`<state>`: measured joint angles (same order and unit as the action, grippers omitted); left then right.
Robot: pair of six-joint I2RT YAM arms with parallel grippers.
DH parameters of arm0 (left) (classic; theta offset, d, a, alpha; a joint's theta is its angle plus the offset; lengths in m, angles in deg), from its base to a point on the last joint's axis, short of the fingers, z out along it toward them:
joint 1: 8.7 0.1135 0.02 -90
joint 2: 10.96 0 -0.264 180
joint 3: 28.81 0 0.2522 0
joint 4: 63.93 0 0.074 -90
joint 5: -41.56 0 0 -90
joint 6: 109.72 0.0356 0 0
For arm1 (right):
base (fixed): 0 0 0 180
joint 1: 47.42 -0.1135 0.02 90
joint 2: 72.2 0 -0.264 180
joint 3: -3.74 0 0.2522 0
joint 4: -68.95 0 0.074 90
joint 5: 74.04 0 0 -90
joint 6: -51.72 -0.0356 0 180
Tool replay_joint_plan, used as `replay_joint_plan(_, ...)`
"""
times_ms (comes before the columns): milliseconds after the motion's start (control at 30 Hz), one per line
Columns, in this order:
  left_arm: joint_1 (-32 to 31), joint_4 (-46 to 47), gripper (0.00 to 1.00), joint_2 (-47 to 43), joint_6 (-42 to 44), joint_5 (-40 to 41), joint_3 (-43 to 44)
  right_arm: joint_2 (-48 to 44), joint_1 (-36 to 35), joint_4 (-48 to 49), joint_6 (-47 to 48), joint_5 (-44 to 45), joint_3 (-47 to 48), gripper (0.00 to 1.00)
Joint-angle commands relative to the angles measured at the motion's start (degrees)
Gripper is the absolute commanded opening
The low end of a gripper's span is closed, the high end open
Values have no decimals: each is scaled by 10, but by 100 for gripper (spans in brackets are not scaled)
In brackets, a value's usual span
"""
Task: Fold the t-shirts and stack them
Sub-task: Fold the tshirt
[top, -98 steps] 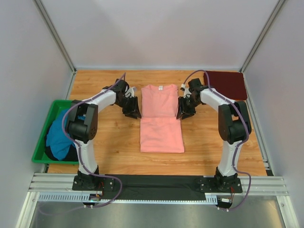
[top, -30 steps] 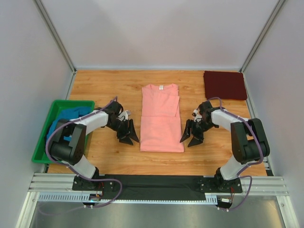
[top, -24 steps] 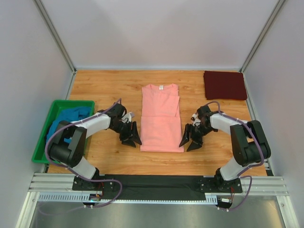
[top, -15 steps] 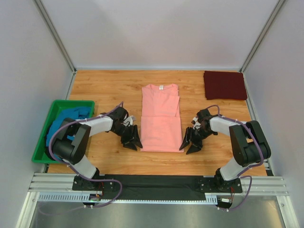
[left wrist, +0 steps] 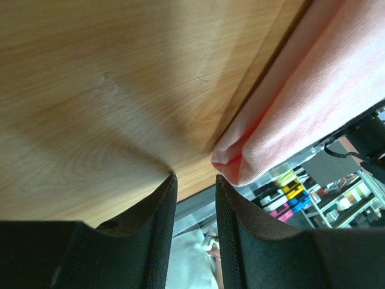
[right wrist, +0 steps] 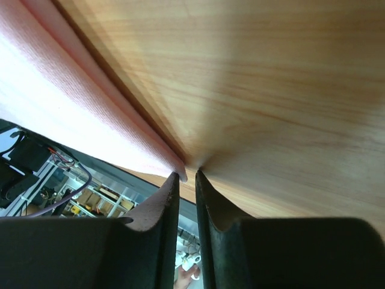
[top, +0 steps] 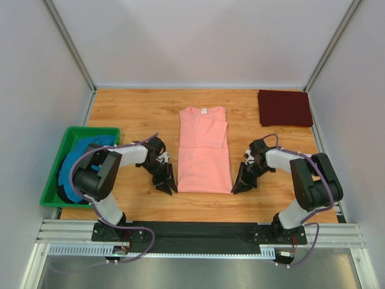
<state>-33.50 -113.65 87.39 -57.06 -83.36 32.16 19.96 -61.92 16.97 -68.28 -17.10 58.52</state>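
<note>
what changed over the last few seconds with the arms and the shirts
Both arms drew back toward their bases. The left gripper and right gripper moved from beside the upper half of the pink shirt down to its near corners. Their jaws narrowed to a slim gap with the tips low at the table, and nothing is gripped yet. The pink shirt and the folded maroon shirt stayed where they were.

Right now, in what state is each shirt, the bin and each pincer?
Pink t-shirt: folded narrow, lying flat on the table.
Maroon t-shirt: folded, at the far right corner.
Blue t-shirt: crumpled, in the green bin.
Green bin: upright, partly full.
Left pincer: open, holding nothing, tips by the pink shirt's near left corner.
Right pincer: narrowly open, tips at its near right corner.
</note>
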Motion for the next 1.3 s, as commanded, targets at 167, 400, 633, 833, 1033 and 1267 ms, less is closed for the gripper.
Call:
replay_joint_plan(167,-3,-23,42,-40,-13,65,-2,-10,-3,16,9,25,-12,17)
replay_joint_plan(400,-3,60,53,-106,-35,-3,-33,-22,-3,24,9,1,-20,26)
replay_joint_plan(633,-3,109,57,-86,-46,-21,-46,-22,-3,31,8,-9,-20,33)
replay_joint_plan(833,-3,102,56,-43,-48,10,-47,-15,-4,39,0,-17,-20,33)
replay_joint_plan(1033,-3,106,41,-8,-53,14,-38,-1,-4,56,-8,-18,-29,31)
replay_joint_plan(1267,-5,109,10,-3,-53,9,-38,5,-4,73,-16,-10,-46,22)
